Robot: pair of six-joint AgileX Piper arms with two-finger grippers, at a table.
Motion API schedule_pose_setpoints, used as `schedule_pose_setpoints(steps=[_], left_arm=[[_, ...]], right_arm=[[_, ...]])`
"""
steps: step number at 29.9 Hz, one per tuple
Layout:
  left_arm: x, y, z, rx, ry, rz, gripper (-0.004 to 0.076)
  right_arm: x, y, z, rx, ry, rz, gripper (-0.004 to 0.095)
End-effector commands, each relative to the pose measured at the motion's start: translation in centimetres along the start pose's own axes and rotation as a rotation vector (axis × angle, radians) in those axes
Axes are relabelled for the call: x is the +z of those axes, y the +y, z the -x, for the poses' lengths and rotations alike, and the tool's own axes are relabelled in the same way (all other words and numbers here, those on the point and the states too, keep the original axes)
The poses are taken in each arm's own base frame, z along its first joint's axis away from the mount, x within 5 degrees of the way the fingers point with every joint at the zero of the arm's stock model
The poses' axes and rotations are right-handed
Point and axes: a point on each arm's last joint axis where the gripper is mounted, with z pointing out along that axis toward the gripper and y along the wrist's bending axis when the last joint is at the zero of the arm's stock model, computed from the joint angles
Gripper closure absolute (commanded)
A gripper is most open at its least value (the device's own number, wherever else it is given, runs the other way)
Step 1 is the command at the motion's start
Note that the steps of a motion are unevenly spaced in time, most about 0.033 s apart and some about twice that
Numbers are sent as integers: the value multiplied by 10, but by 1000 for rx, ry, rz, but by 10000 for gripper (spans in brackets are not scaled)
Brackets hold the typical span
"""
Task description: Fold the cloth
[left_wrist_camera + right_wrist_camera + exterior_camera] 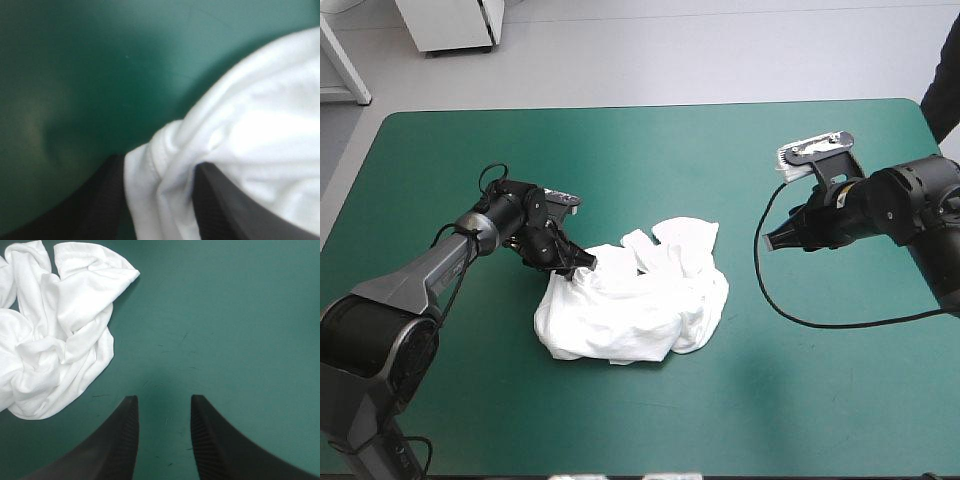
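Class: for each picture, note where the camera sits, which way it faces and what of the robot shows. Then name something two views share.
High view: above and behind the robot, looking forward and down at the table; both arms show, left gripper at the T-shirt, right gripper apart from it.
Left wrist view: above that wrist, along the gripper; its fingers are closing on a T-shirt fold.
Right wrist view: above that wrist, down at the table; its fingers stand open, gripping nothing.
Shared: both wrist views show the crumpled T-shirt.
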Motion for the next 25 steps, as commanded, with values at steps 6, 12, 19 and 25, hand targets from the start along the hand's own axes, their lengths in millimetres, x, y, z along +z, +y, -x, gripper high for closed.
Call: schedule_pose_setpoints(steps=[6, 12, 19, 25], left_arm=[[9, -8, 5, -17, 14, -67, 475], [11, -7, 5, -9, 21, -58, 726], [11, -7, 4, 19, 28, -57, 734], [11, -7, 4, 10, 28, -57, 734]], right_arm=[[-10, -1, 6, -13, -74, -13, 575], [11, 2, 12, 1, -27, 22, 562], [59, 11, 19, 46, 100, 148, 336], [112, 21, 18, 38, 263, 219, 335]])
